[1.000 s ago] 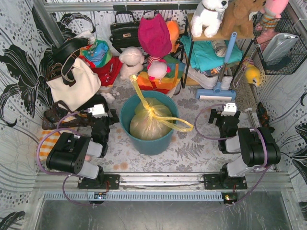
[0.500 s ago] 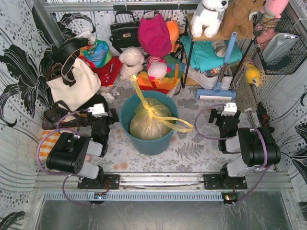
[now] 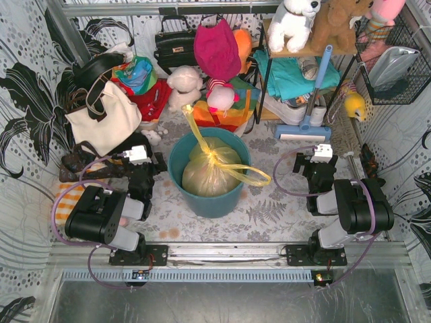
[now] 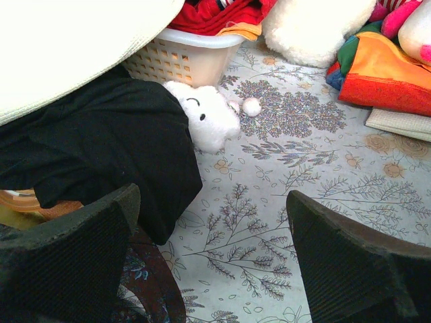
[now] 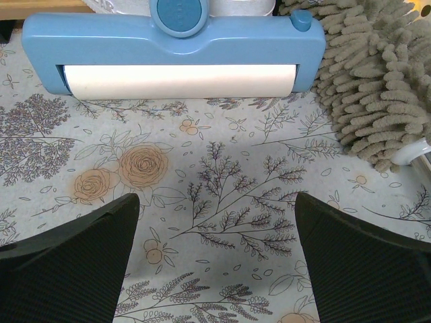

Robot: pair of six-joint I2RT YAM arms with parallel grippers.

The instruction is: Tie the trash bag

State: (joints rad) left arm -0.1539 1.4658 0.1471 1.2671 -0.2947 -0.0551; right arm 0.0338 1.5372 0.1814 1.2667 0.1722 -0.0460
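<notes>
Top view, bag: the trash bag (image 3: 205, 176) is sitting in the teal bin (image 3: 209, 205) mid-bench. Its neck is already looking knotted, with one yellow tail poking up and one looping right.
Top view, arms: the left arm (image 3: 108, 215) and right arm (image 3: 353, 205) are sitting either side, well apart from it.
Left wrist: the left fingers (image 4: 74, 262) are standing wide apart, empty. No trash bag is showing here, just other things like a white plush (image 4: 205, 118).
Right wrist: the right fingers (image 5: 74, 262) are gaping too, empty, and facing a blue roller (image 5: 175, 47).
Doing it well: if the knot is needing snugging, I'd be taking one tail per side and pulling evenly, gently on that thin plastic.
</notes>
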